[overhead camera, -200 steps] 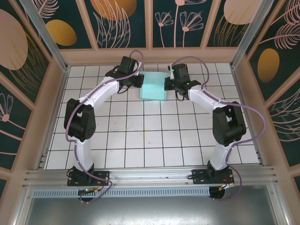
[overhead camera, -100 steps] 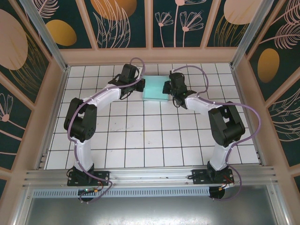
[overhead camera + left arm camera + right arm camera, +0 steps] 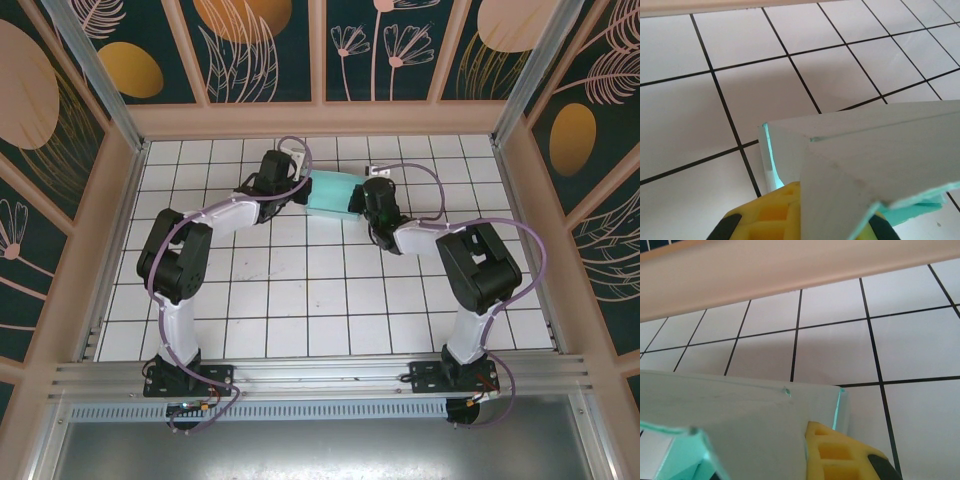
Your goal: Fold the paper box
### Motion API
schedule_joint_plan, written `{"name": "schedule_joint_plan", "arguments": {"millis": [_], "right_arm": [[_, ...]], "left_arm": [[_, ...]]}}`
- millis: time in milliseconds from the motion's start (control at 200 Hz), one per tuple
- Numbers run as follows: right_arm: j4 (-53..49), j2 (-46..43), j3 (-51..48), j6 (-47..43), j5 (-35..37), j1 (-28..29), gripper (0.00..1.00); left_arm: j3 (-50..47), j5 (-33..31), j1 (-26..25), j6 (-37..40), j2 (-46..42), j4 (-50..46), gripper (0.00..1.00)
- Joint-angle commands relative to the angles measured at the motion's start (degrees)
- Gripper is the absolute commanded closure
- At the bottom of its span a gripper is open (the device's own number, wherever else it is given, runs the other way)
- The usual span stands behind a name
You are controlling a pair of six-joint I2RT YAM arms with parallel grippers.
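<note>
Box [image 3: 330, 192] is gripped at L edge by L gripper [image 3: 300, 186] & at R edge by R gripper [image 3: 356, 196]; both clamped on card, at far end of table [image 3: 300, 300].

White tiled surface [image 3: 330, 300] with black grid lines; pale wooden rim [image 3: 320, 118] at 12 o'clock, dark floral panels [image 3: 255, 50] beyond it; aluminium rail [image 3: 320, 372] at 6 o'clock.

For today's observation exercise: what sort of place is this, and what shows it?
Likely a robot test cell: left arm and right arm bolted to a metal rail, a gridded white table, decorated panel walls.
</note>
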Motion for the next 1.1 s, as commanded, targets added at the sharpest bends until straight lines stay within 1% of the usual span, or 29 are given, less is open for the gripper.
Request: {"name": "schedule_joint_plan", "arguments": {"millis": [0,150,285,310,370,545,645,805,930,1095], "right_arm": [[11.7,0.0,-2.4,-0.4,0.8,1.2,1.0],[18.0,0.7,-6.1,-2.0,2.2,1.5,1.0],[22.5,2.0,-8.3,-3.5,2.9,1.5,1.0],[23.2,2.3,-8.6,-3.6,3.0,2.6,1.0],[25.2,3.0,-9.5,-4.0,3.4,2.9,1.0],[30.4,3.6,-11.5,-5.4,4.0,3.7,1.0],[30.5,3.7,-11.5,-5.4,4.0,3.6,1.0],[30.7,3.3,-12.4,-3.3,4.5,4.0,1.0],[32.7,3.2,-13.7,-2.9,5.4,5.0,1.0],[34.9,2.8,-15.3,-3.4,6.7,6.5,1.0]], "left_arm": [[-2.9,1.1,-0.6,1.6,-1.9,5.3,1.0],[-7.9,0.5,-0.6,2.6,-2.8,11.9,1.0],[-9.5,-0.1,-0.8,2.5,-2.3,14.4,1.0],[-9.7,-0.4,-0.9,2.4,-2.2,14.7,1.0],[-10.4,-0.8,-1.0,2.5,-2.0,16.1,1.0],[-14.2,-4.3,-1.6,2.0,-2.0,22.2,1.0],[-16.7,-5.7,-1.7,2.0,-1.6,25.8,1.0],[-19.3,-6.7,-1.6,1.9,-1.3,28.9,1.0],[-20.4,-7.5,-1.9,1.3,-2.3,30.8,1.0],[-25.4,-8.6,-2.5,0.4,-4.2,34.2,1.0]]}}
